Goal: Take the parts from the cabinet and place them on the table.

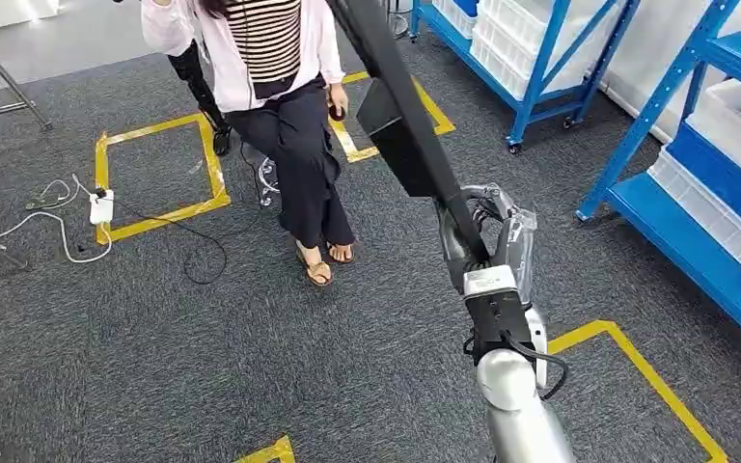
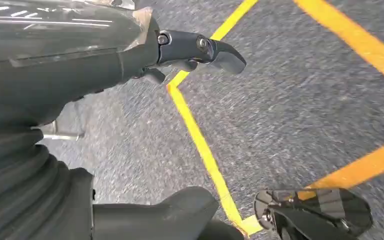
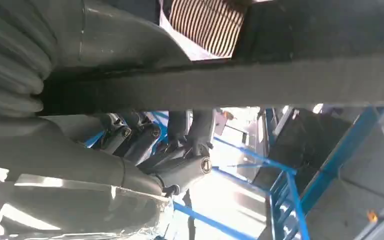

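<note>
The right robot hand point(image 1: 487, 231) grips a long black part point(image 1: 396, 106), a bar with a boxy block on it, which slants up across the head view; its fingers point(image 3: 180, 167) curl around the bar in the right wrist view. The left robot hand point(image 2: 130, 60) hangs over the grey carpet point(image 1: 154, 357) and its yellow floor tape point(image 2: 200, 145), its fingers apart and grasping nothing. Beyond the part a seated person point(image 1: 280, 87) in a striped top blocks the way ahead, a white power strip point(image 1: 101, 205) lying near. Further right, blue shelving point(image 1: 704, 193) carries white bins point(image 1: 714, 207); their contents cannot be made out.
</note>
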`<move>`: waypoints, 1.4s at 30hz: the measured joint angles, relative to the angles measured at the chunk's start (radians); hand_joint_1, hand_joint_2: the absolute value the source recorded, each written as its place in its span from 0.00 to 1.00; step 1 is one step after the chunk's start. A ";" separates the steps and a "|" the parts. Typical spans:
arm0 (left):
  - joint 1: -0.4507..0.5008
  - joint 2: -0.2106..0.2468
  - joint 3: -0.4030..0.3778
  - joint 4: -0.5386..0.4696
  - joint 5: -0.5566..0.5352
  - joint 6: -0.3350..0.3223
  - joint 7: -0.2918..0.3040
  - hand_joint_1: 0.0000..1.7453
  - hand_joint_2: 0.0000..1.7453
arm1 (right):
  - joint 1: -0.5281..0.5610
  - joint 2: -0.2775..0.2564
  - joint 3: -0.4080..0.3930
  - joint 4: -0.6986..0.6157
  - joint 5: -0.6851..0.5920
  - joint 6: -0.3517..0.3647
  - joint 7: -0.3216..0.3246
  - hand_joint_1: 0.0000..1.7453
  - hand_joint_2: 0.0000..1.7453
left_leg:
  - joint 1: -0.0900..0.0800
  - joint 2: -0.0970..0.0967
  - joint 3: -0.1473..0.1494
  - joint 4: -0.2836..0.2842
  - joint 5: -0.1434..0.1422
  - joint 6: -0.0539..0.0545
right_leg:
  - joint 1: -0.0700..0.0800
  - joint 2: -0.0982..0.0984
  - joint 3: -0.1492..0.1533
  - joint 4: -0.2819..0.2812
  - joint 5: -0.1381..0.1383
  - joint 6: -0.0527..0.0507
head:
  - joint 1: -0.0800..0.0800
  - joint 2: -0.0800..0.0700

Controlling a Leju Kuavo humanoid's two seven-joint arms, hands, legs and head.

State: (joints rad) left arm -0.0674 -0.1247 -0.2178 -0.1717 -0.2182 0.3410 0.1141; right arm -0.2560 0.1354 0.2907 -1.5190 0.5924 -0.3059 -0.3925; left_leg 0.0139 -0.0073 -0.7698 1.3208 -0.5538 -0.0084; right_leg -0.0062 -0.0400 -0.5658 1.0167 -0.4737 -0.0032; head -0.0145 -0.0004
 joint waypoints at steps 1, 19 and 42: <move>0.000 0.000 0.000 0.000 0.000 0.000 0.000 0.00 1.00 | -0.001 0.000 0.000 0.002 0.000 0.000 0.000 1.00 1.00 | -0.001 0.002 0.028 -0.053 0.032 0.006 | 0.003 -0.009 0.000 0.000 -0.001 -0.001 | 0.000 0.000; 0.000 -0.008 0.001 0.000 -0.003 0.000 -0.007 0.00 1.00 | -0.003 -0.006 0.000 0.014 0.000 -0.002 -0.002 1.00 1.00 | -0.003 -0.081 0.163 -0.308 0.128 0.039 | -0.034 0.094 0.000 0.003 -0.013 0.073 | 0.008 0.000; -0.002 -0.003 0.005 0.000 0.006 0.000 -0.010 0.00 1.00 | -0.016 0.008 0.007 0.019 0.002 0.000 -0.003 1.00 1.00 | -0.013 0.003 0.164 -0.325 0.138 0.063 | 0.005 0.027 -0.042 0.122 -0.079 0.015 | 0.002 0.000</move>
State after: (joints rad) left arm -0.0692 -0.1282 -0.2125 -0.1717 -0.2121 0.3407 0.1045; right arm -0.2718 0.1435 0.2979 -1.4996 0.5947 -0.3059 -0.3960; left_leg 0.0005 -0.0043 -0.6057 0.9954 -0.4156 0.0542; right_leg -0.0011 -0.0125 -0.6079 1.1391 -0.5526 0.0121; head -0.0123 -0.0004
